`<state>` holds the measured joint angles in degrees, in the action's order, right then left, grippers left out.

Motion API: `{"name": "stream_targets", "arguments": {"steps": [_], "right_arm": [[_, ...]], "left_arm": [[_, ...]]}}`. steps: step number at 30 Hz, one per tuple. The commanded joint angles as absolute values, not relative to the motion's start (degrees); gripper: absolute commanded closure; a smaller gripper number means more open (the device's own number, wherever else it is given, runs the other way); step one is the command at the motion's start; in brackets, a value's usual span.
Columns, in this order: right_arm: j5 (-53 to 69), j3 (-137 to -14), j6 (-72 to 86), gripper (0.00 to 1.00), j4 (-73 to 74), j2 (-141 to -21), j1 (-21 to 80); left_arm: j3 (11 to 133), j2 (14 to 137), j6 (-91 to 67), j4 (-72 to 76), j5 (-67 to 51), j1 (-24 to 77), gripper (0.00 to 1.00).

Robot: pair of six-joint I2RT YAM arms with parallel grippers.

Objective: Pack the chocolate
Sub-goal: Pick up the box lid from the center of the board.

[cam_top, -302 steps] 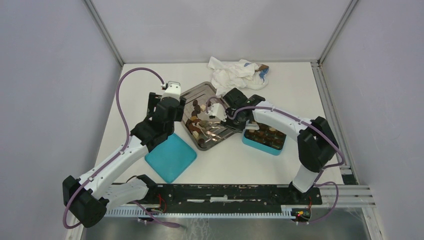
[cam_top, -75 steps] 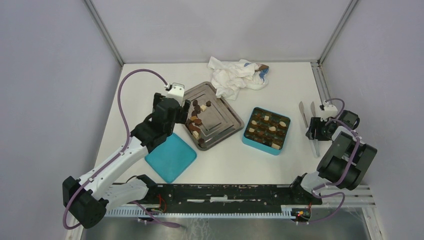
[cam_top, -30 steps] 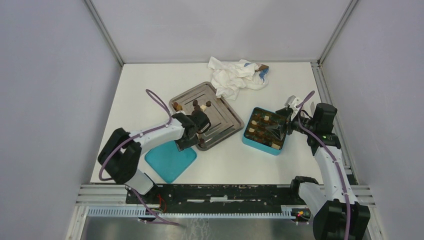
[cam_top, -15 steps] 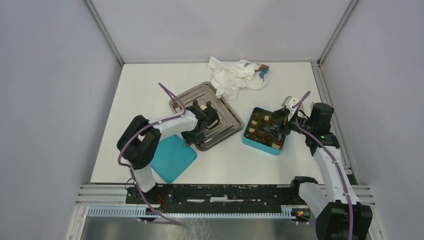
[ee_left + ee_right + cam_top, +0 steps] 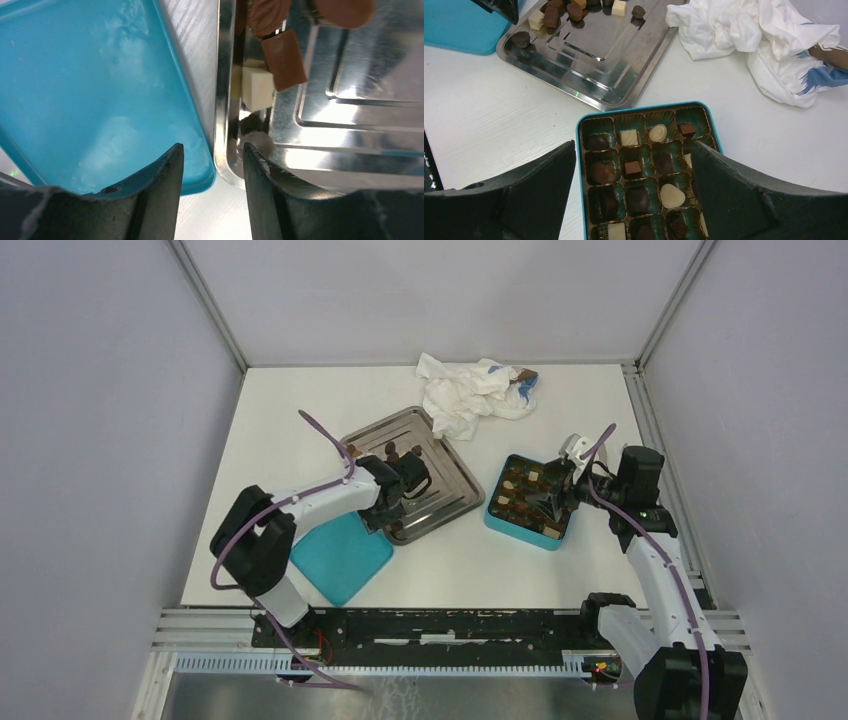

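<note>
Left gripper has slid to the shiny steel tray rim, narrowly parted, empty; right gripper gapes wide above the teal square box of small brown and cream chocolates.

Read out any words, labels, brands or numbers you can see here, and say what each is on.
None can be read.
The blue marks on the white cloth form no legible letters.
The teal box, the teal lid and the metal tray show no print.
</note>
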<state>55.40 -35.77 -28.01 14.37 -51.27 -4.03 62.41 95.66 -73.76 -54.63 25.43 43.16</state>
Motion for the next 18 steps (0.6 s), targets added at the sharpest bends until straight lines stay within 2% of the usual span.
{"name": "stream_targets", "arguments": {"steps": [1,4,7,13,18], "right_arm": [[55.2,-37.0,-29.4,0.10,14.1,-51.4,-3.1],[54.9,-37.0,-29.7,0.10,14.3,-51.4,-2.7],[54.8,-37.0,-30.0,0.10,14.4,-51.3,-2.5],[55.0,-37.0,-30.1,0.10,14.4,-51.3,-2.0],[54.7,-37.1,-30.7,0.10,14.8,-51.2,-0.9]], "left_arm": [[62.7,88.3,-71.0,-53.3,29.4,43.3,0.44],[60.5,84.3,-70.8,-53.3,31.4,43.3,0.43],[56.5,80.8,-71.6,-52.5,31.8,42.0,0.46],[50.9,76.2,-67.0,-47.0,27.3,36.7,0.50],[50.3,78.5,-61.8,-42.8,21.2,31.4,0.50]]}}
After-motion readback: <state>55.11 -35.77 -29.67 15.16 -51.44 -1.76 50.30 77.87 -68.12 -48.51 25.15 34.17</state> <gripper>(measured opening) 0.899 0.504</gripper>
